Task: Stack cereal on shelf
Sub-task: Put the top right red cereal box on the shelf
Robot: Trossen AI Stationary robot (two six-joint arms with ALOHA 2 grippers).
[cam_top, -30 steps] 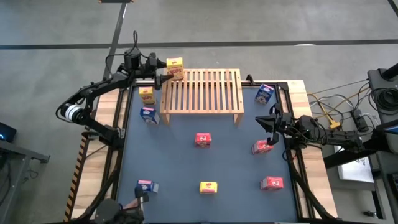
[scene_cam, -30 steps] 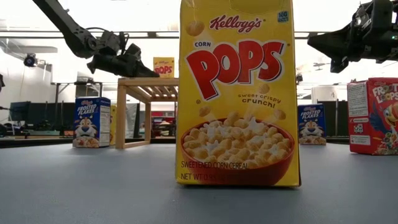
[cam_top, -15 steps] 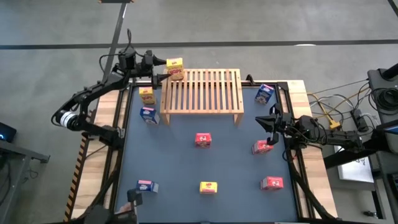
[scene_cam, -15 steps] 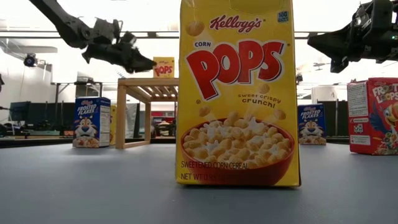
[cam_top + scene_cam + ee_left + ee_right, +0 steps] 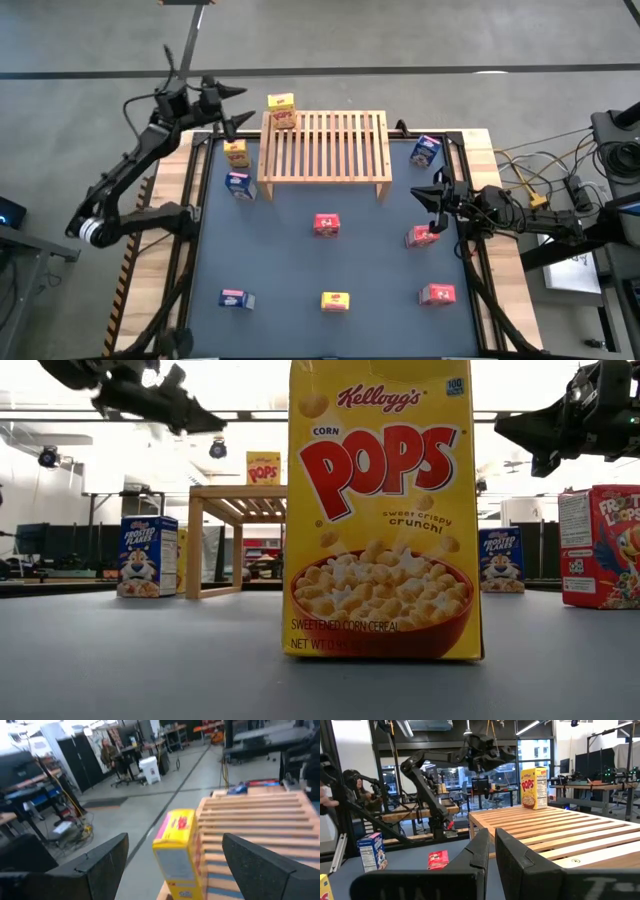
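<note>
One yellow cereal box (image 5: 282, 108) stands upright on the far left corner of the shelf (image 5: 325, 148), close to its far edge. The rest of the slatted top is bare. The left gripper (image 5: 222, 104) hangs in the air beyond the table's far left corner, jaws spread wide around nothing, apart from that box.

On the mat left of the shelf stand a second yellow box (image 5: 236, 152) and a blue box (image 5: 238, 184), close beside the shelf's left leg. A blue box (image 5: 425, 151) stands at the far right, and a red box (image 5: 327, 225) in front of the shelf. Along the near edge are a blue box (image 5: 233, 298), a yellow box (image 5: 336, 301) and a red box (image 5: 438, 294).

The right gripper (image 5: 436, 197) waits at the right side with fingers closed and empty, just beside another red box (image 5: 421, 236). The middle of the mat (image 5: 280, 255) is taken by the red box in front of the shelf.
</note>
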